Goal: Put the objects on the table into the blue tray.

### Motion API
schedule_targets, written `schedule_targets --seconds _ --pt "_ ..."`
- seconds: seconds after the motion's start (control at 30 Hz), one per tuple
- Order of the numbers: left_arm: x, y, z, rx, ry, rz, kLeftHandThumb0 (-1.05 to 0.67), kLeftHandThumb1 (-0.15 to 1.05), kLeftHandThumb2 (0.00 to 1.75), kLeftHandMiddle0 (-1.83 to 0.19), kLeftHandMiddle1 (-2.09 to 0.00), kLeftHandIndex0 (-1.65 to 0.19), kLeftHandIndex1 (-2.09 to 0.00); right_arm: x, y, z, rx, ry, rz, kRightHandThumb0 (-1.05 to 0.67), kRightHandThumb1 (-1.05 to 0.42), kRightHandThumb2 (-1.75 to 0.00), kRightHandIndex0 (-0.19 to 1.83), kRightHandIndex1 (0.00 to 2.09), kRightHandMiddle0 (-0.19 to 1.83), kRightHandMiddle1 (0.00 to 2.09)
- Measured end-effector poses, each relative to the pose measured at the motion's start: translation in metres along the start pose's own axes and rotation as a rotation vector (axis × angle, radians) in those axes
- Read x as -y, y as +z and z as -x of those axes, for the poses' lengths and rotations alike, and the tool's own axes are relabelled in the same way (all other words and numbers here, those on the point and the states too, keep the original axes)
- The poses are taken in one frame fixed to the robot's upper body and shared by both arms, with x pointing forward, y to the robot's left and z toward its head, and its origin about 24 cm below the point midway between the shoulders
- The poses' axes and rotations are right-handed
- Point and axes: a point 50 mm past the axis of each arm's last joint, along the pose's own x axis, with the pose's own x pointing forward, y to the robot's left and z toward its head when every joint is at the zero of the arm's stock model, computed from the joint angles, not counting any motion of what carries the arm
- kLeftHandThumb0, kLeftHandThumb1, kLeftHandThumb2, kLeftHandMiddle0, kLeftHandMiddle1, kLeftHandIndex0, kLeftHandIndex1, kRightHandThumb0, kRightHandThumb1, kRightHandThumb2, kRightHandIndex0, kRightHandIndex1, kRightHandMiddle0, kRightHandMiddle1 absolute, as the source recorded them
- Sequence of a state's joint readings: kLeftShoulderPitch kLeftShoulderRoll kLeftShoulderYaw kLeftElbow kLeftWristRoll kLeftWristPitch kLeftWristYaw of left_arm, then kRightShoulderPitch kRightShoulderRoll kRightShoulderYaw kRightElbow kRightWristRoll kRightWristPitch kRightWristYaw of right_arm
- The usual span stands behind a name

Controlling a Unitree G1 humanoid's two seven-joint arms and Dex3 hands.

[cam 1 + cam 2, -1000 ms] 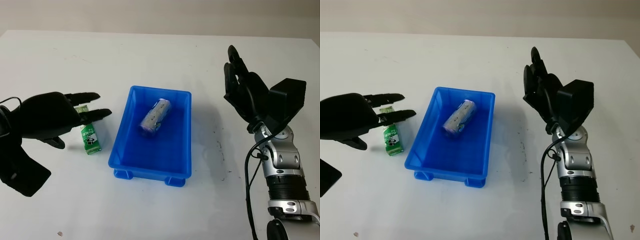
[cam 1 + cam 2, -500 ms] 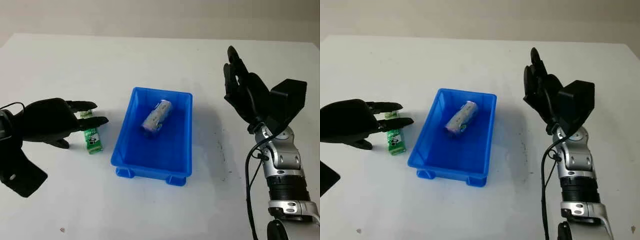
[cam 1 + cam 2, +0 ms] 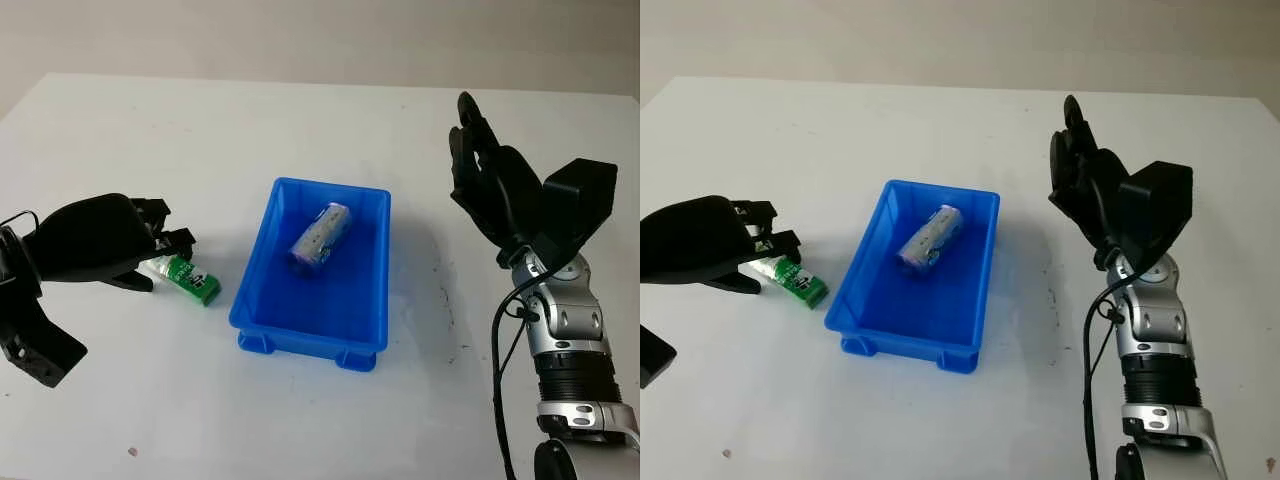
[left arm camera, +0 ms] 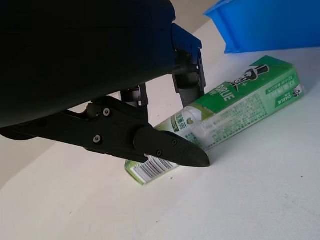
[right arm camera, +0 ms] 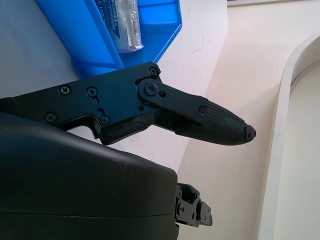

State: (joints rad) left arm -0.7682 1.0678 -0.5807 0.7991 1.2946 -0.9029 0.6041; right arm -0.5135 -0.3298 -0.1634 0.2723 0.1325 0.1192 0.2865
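Green carton [image 3: 188, 279] flat on table, beside blue tray [image 3: 262, 260] — silvery pack [image 3: 322, 237] lying inside.

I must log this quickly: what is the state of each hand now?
Left hand: closing on the green carton, on the table.
Right hand: open, raised right of the blue tray.

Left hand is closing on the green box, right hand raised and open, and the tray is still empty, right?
Not quite: the blue tray is not empty. A silver cylindrical packet already lies inside it, as the left eye view shows. The rest holds: the left hand is at the green box on the table beside the tray, and the right hand is raised and open.
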Motion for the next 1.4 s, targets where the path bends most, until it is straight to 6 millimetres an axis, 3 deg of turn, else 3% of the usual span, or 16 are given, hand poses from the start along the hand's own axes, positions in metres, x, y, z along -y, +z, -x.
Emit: schedule_targets --seconds 0.03,0.07,0.17,0.3,0.33,0.37,0.4,0.47,0.53,0.73,0.8,0.87,0.97,1.2,1.3,1.4 --pt "0.001 0.001 0.000 0.003 0.014 -0.003 -0.10 1.00 0.07 -0.44 -2.05 -0.33 -1.95 0.000 0.000 0.000 0.000 0.000 0.000 -0.74 -1.05 -0.75 -0.19 0.00 -0.19 0.00" --pt "0.002 0.002 0.000 0.006 0.028 -0.008 -0.05 1.02 0.10 -0.55 -2.07 -0.43 -2.02 0.000 0.000 0.000 0.000 0.000 0.000 -0.74 -1.05 -0.75 -0.19 0.00 -0.19 0.00" --pt "0.002 0.004 0.000 0.015 0.055 -0.023 0.01 1.04 0.17 -0.72 -2.09 -0.64 -2.09 0.000 0.000 0.000 0.001 0.006 -0.002 -0.74 -1.05 -0.76 -0.19 0.00 -0.19 0.00" --pt "0.004 0.005 0.000 0.011 0.086 -0.040 -0.02 1.02 0.10 -0.59 -2.09 -0.40 -2.09 0.000 0.000 0.000 0.001 0.007 -0.002 -0.73 -1.05 -0.76 -0.19 0.00 -0.19 0.00" --pt "0.004 0.005 0.000 0.002 0.086 -0.030 -0.06 1.00 0.08 -0.42 -2.09 -0.29 -2.02 0.000 0.000 0.000 0.001 0.007 -0.002 -0.74 -1.05 -0.75 -0.19 0.00 -0.19 0.00" --pt "0.005 0.005 0.000 -0.019 0.079 0.000 -0.09 0.99 0.07 -0.32 -1.98 -0.25 -1.85 0.000 0.000 0.000 0.001 0.006 -0.002 -0.74 -1.05 -0.75 -0.19 0.00 -0.19 0.00" --pt "0.006 0.005 0.000 -0.042 0.071 0.039 -0.11 0.97 0.06 -0.29 -1.68 -0.27 -1.61 0.000 0.000 0.000 0.001 0.005 -0.002 -0.74 -1.05 -0.75 -0.19 0.00 -0.19 0.00" --pt "0.006 0.003 -0.001 -0.097 0.053 0.128 -0.15 0.95 0.05 -0.38 -1.23 -0.34 -1.34 0.000 0.000 0.000 0.002 0.003 -0.003 -0.74 -1.05 -0.74 -0.19 0.00 -0.19 0.00" --pt "0.005 0.002 -0.002 -0.146 0.056 0.198 -0.18 0.94 0.05 -0.40 -1.10 -0.36 -1.23 0.000 0.001 -0.001 0.003 0.003 -0.003 -0.73 -1.05 -0.74 -0.19 0.00 -0.19 0.00" --pt "-0.002 -0.005 -0.009 -0.283 0.137 0.304 -0.21 0.90 0.05 -0.30 -1.95 -0.44 -1.20 -0.001 0.001 -0.001 0.003 0.009 -0.005 -0.72 -1.05 -0.75 -0.19 0.00 -0.19 0.00" --pt "-0.006 -0.004 -0.017 -0.308 0.188 0.337 -0.22 0.91 0.06 -0.29 -2.06 -0.45 -1.19 -0.001 0.001 -0.001 0.004 0.009 -0.005 -0.72 -1.05 -0.75 -0.19 0.00 -0.19 0.00" --pt "-0.013 -0.007 -0.021 -0.334 0.223 0.358 -0.21 0.93 0.06 -0.25 -2.09 -0.43 -1.17 -0.001 0.001 -0.001 0.004 0.011 -0.006 -0.72 -1.05 -0.75 -0.19 0.00 -0.19 0.00" --pt "-0.026 -0.016 -0.018 -0.381 0.276 0.384 -0.17 0.94 0.06 -0.33 -1.50 -0.44 -1.11 -0.001 0.001 -0.001 0.004 0.012 -0.006 -0.71 -1.05 -0.75 -0.19 0.00 -0.19 0.00" --pt "-0.061 -0.030 -0.012 -0.426 0.426 0.371 -0.21 0.97 0.06 -0.34 -1.48 -0.40 -1.12 -0.001 0.001 -0.001 0.004 0.016 -0.006 -0.70 -1.05 -0.76 -0.19 0.00 -0.19 0.00" --pt "-0.073 -0.033 -0.009 -0.445 0.481 0.341 -0.21 0.96 0.05 -0.36 -1.37 -0.39 -1.12 -0.001 0.001 -0.001 0.004 0.014 -0.009 -0.71 -1.05 -0.74 -0.19 0.00 -0.19 0.00" --pt "-0.088 -0.036 -0.006 -0.467 0.536 0.306 -0.21 0.96 0.05 -0.35 -1.53 -0.41 -1.06 -0.002 0.001 -0.001 0.005 0.013 -0.011 -0.71 -1.05 -0.74 -0.19 0.00 -0.19 0.00"
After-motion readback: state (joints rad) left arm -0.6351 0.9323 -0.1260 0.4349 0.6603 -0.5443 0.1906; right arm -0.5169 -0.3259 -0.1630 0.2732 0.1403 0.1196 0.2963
